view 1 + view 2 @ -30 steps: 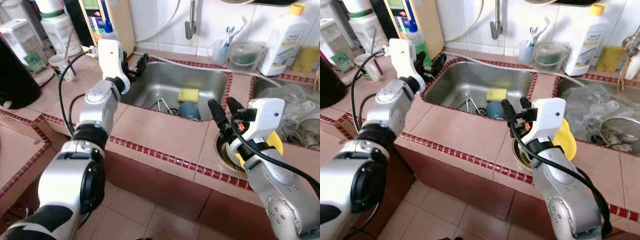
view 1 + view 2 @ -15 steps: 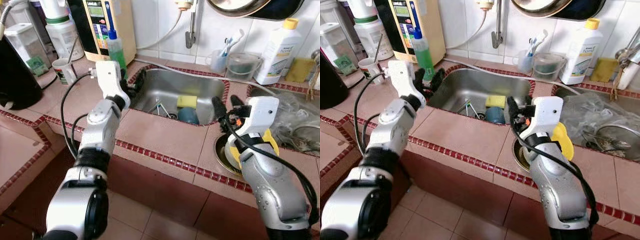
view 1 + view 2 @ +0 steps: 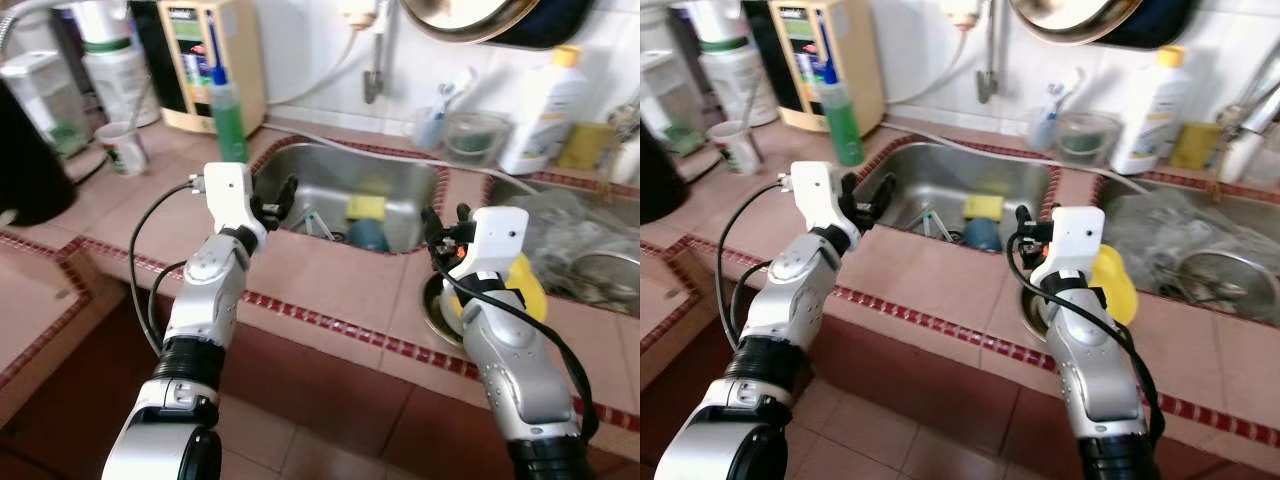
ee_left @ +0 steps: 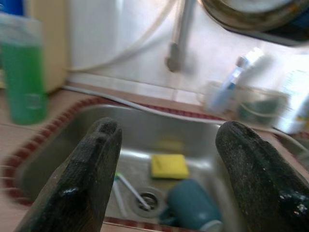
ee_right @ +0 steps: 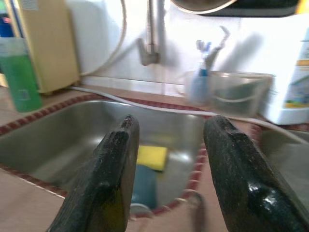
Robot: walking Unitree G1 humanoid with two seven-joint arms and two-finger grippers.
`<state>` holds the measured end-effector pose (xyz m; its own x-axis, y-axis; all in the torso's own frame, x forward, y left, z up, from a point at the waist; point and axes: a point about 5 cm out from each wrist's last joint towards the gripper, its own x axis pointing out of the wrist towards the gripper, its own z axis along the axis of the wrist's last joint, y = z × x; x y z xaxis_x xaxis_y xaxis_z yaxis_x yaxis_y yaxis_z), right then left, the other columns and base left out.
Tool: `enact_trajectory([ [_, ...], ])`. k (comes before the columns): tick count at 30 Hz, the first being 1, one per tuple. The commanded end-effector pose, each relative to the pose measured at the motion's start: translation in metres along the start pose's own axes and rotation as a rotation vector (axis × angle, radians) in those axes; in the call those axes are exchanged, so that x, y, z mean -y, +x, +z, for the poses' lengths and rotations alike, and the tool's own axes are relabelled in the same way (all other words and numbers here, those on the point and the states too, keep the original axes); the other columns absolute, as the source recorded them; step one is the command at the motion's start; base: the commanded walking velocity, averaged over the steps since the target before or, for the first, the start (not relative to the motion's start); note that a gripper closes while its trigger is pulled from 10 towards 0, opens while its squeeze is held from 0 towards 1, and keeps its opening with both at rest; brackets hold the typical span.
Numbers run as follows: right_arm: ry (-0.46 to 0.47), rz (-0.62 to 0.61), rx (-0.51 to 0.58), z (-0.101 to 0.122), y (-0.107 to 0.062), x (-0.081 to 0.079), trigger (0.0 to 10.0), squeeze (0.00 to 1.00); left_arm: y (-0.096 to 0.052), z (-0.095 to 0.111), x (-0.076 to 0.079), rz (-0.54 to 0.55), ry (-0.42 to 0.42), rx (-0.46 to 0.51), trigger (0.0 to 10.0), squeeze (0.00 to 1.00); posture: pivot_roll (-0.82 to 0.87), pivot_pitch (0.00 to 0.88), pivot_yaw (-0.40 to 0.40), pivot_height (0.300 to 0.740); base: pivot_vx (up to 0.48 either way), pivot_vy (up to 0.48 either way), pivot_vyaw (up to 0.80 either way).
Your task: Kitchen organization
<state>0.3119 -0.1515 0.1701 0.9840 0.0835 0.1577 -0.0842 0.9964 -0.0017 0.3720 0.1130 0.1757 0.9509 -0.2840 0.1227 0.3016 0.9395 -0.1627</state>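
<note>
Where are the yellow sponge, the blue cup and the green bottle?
yellow sponge [image 4: 169,166], left wrist view, its flat top.
blue cup [image 4: 192,205], left wrist view, its side.
green bottle [image 3: 841,127], right eye view, its body.

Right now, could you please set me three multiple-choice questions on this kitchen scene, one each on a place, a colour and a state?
1. Where does the yellow sponge lie?
A. in the sink
B. on the floor
C. on the left counter

2. What colour is the liquid in the bottle left of the sink?
A. red
B. green
C. clear

3. How are the left gripper's fingers?
A. shut on a cup
B. shut on nothing
C. open

Answers:
1. A, it rests in the basin beside the blue cup.
2. B, the bottle shows green.
3. C, a wide gap shows the sink between them.
</note>
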Motion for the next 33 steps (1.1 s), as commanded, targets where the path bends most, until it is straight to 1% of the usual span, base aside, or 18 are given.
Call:
enact_trajectory([
  [1,-0.006,0.007,0.018,0.002,0.003,-0.001,10.0,0.0,-0.001,0.004,0.0,0.001,0.038,0.003,10.0,0.0,-0.08,0.0,0.04,0.74,0.0,0.0,-0.78],
  [3,0.006,0.011,0.023,0.002,0.004,-0.002,10.0,0.0,-0.005,0.003,-0.007,0.013,0.128,-0.014,10.0,0.0,-0.08,0.0,0.036,0.74,0.0,0.0,-0.79],
  [4,0.004,0.015,0.022,0.001,0.003,-0.002,10.0,0.0,-0.008,0.001,-0.013,0.023,0.126,-0.024,10.0,0.0,-0.08,0.0,0.032,0.74,0.0,0.0,-0.79],
  [7,0.001,0.019,0.019,0.001,0.001,-0.002,10.0,0.0,-0.011,0.001,-0.021,0.04,0.127,-0.031,10.0,0.0,-0.08,0.0,0.031,0.74,0.0,0.0,-0.79],
  [10,-0.004,0.02,0.017,-0.002,0.001,-0.002,10.0,0.0,-0.014,0.002,-0.025,0.049,0.141,-0.036,10.0,0.0,-0.07,0.0,0.03,0.74,0.0,0.0,-0.79],
  [12,-0.01,0.023,0.015,-0.003,0.0,-0.001,10.0,0.0,-0.014,0.003,-0.026,0.053,0.14,-0.039,10.0,0.0,-0.07,0.0,0.029,0.74,0.0,0.386,-0.79],
  [17,-0.038,0.022,0.026,-0.003,-0.001,-0.001,10.0,0.0,-0.015,0.003,-0.024,0.056,0.109,-0.041,10.0,0.0,-0.08,0.0,0.027,0.74,0.0,0.473,-0.79],
  [19,-0.037,0.022,0.058,0.001,-0.001,-0.001,10.0,0.0,-0.014,0.002,-0.021,0.051,0.119,-0.042,10.0,0.0,-0.08,0.0,0.026,0.74,0.0,0.48,0.0],
  [22,-0.045,0.024,0.06,0.001,-0.002,-0.001,10.0,0.0,-0.014,0.001,-0.019,0.045,0.116,-0.045,10.0,0.0,-0.09,0.0,0.025,0.74,0.0,0.48,0.0],
  [33,-0.078,0.049,0.055,-0.002,-0.005,0.001,10.0,0.0,-0.013,0.003,-0.012,0.026,0.128,-0.022,10.0,0.0,-0.1,0.0,0.022,0.74,0.0,0.0,0.0],
])
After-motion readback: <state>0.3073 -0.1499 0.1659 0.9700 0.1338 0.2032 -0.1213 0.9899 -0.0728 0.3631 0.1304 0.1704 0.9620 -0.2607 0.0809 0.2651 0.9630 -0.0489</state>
